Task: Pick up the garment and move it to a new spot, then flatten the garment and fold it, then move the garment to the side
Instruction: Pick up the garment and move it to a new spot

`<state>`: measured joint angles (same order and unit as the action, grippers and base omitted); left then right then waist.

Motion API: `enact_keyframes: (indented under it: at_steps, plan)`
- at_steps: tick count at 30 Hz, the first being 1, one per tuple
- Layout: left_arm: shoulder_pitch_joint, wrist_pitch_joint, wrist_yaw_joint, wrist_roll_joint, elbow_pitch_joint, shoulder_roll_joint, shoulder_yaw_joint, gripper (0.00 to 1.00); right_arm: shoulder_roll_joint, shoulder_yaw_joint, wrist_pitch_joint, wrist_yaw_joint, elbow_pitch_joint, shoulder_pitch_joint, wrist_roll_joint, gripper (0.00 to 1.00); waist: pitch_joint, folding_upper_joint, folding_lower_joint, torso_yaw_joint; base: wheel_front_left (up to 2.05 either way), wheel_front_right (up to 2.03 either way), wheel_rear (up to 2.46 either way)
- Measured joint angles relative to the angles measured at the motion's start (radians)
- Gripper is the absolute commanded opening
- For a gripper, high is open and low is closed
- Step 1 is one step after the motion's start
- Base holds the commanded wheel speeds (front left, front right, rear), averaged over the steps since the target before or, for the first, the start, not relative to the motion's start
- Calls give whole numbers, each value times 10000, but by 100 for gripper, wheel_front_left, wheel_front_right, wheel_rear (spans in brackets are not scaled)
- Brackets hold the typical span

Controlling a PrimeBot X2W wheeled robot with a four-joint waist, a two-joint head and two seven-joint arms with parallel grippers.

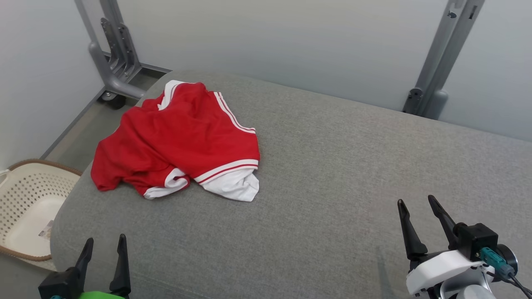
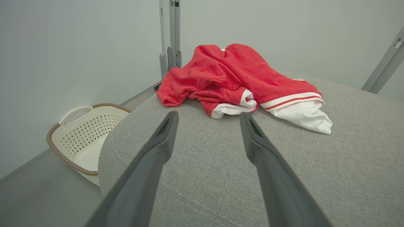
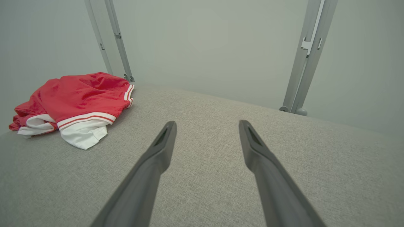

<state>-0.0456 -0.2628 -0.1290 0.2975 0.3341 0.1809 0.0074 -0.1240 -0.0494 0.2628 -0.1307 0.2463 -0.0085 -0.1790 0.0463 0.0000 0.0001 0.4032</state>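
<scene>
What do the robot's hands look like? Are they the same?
The left gripper and right gripper each have two long, dark, pointy fingers. The left has a bright green part. The right has a white wrist shell and a teal plug with a dark cable.

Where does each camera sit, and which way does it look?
Head view: on the head, looking forward and down at the red garment on the grey cushion; left pincer and right pincer show at bottom.
Left wrist view: on the left wrist, facing the garment along its own two fingers; basket at left.
Right wrist view: on the right wrist, facing the wall along its own fingers; garment far left.
Shared: all three see the garment.
</scene>
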Motion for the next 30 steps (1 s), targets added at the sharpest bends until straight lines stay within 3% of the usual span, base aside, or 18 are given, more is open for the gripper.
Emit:
enact_keyframes:
  at_steps: [7, 15, 23, 30]
  plan:
    - [457, 322, 0, 389, -33, 69, -700, 100, -109, -125, 0, 0, 44, -81, 4, 100, -193, 0, 0, 437, 0, 0, 0]
    - [3250, 2151, 0, 1383, 81, 895, -2368, 100, -679, -167, 0, 0, -265, -1127, 98, 100, -1142, 0, 0, 338, 0, 0, 0]
    - [6222, 3582, 0, 2997, 694, 1643, -4550, 100, -966, -368, 0, 0, -374, -2326, 117, 100, -2799, 0, 0, -183, 0, 0, 0]
    - [7631, 4803, -2, 4474, 1831, 2036, -6123, 100, -1022, -474, 0, 0, -477, -3036, 125, 100, -4334, 0, 1, -971, 0, 0, 0]
